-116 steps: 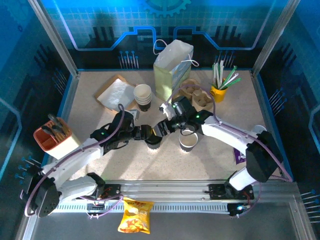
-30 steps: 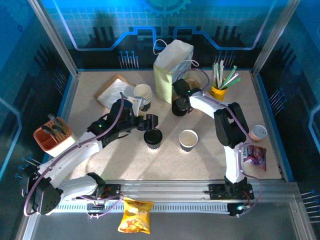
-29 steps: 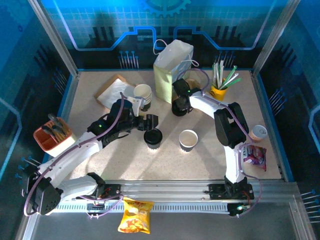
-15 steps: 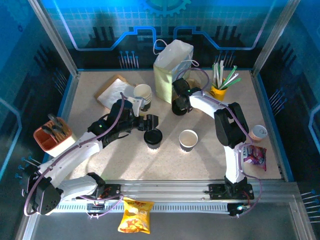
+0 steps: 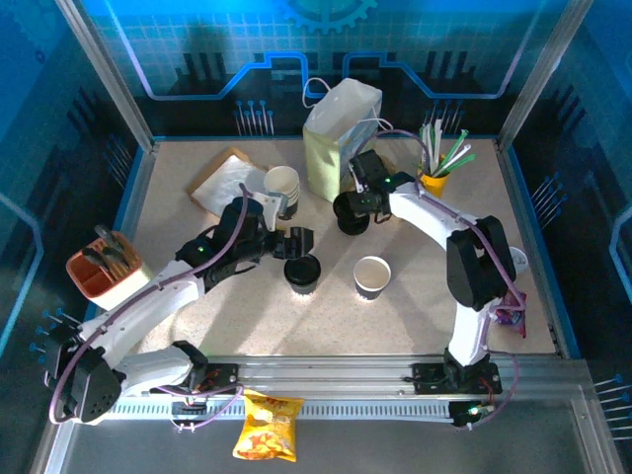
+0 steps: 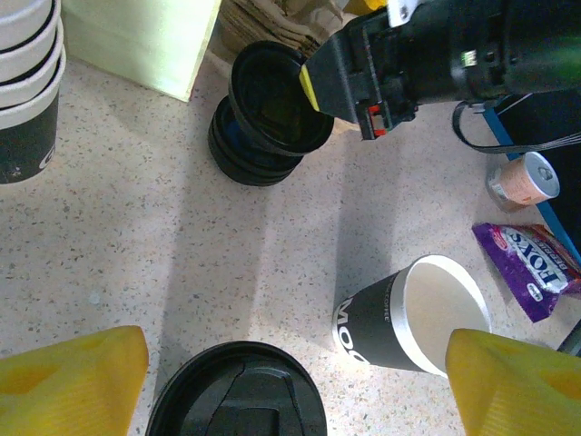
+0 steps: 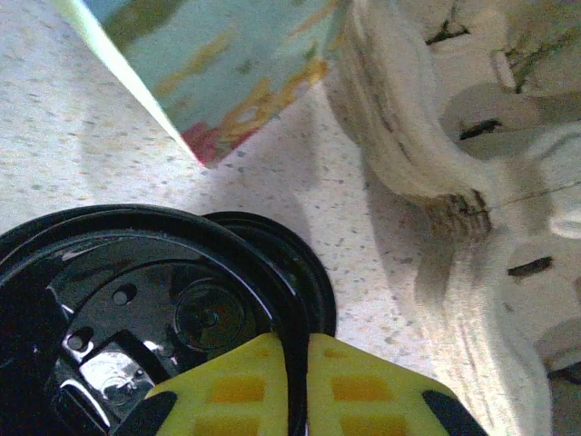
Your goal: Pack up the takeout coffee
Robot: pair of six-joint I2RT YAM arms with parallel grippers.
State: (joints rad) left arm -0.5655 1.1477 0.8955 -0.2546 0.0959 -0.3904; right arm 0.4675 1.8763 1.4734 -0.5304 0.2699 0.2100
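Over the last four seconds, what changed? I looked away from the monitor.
The right gripper left the middle of the table, reached back to the lid stack beside the paper bag, closed on the rim of one black lid and lifted it, tilted. The left gripper stayed open by the lidded cup. That cup and the open cup have not moved.

Open across the lower middle of the top view: bare tabletop (image 5: 326,331) below the lidded cup (image 5: 301,272) and the open cup (image 5: 372,277); passable between those two. Blocked at upper centre by the paper bag (image 5: 341,133), the cup stack (image 5: 282,188) to its left, the lid stack (image 6: 238,156) just below it, and the right gripper (image 7: 292,350) pinching a black lid (image 6: 272,104) over that stack. Crowded at upper right by the straw holder (image 5: 432,183); hemmed far left by the orange caddy (image 5: 107,275).
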